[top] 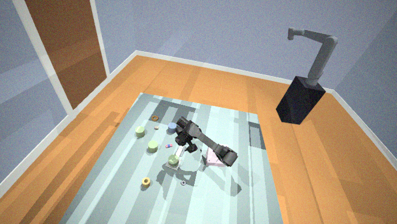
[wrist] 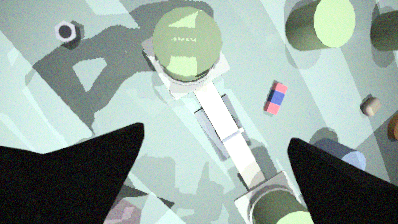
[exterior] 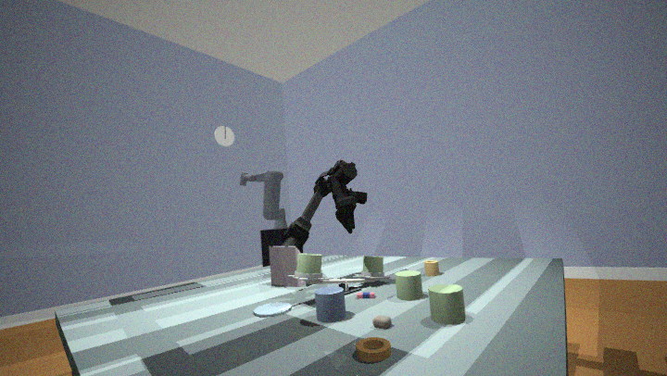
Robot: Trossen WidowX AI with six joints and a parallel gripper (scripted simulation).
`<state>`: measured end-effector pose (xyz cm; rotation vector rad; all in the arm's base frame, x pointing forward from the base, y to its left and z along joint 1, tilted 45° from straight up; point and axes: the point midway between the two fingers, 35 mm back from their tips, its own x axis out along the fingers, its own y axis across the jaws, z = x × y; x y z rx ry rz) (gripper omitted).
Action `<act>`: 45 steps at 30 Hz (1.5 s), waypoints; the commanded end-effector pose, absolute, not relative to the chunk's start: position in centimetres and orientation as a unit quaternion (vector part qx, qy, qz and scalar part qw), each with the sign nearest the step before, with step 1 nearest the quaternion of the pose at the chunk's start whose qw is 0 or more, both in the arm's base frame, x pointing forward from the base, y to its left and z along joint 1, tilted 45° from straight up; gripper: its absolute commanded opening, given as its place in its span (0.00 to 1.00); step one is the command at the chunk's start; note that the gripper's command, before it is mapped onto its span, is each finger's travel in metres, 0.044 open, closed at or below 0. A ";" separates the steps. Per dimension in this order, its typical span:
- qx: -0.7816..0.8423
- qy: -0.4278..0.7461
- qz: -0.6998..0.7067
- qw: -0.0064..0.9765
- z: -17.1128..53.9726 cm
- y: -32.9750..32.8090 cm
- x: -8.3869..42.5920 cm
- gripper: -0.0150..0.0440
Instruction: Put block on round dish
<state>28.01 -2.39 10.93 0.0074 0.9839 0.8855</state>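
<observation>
— Green, both candidates: nut-side cup (top: 173,160) (exterior: 373,265) (wrist: 187,44) and dish-side cup (exterior: 309,263) (wrist: 274,206), on opposite ends of the balance (top: 180,150) (exterior: 336,281) (wrist: 217,112). Jaws?

— Released, wide apart, with nothing between. Above the middle stretch of the beam in the wrist view, well over both cups by the exterior view.

— And the hidden block?

— Out of sight, presumably under one of those two. Cannot tell which from here; too slight a lean to read with confidence. Not to be confused with the pink-and-blue piece (top: 169,145) (exterior: 365,294) (wrist: 276,98), out in the open at 2 o'clock from the jaws in the wrist view.

— Bearings, then, for the coming move?

— Wrist view: nut-side cup towards 11 o'clock, dish-side cup between 4 and 5. Long axis of the beam from 11 to 5, across the gap; opening of the jaws roughly 9 to 3. Only one arm to reach with, so no choice there. Probably best to settle the heavy end first, then centre over that cup alone. One brush against the wrong cup, attempt over.

— Anything missing from one view?

— Round dish (exterior: 271,308), plain in the exterior view at 8 o'clock from the balance, outside the wrist frame. Dish-side cup lost behind the arm from the top, yet visible in both other views.
</observation>
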 end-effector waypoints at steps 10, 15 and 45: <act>-0.121 0.411 0.544 0.721 10.3 2.3 31.2 1.00; -0.164 0.380 0.596 0.688 9.9 4.4 32.4 1.00; -0.184 0.363 0.620 0.671 7.2 8.0 32.9 1.00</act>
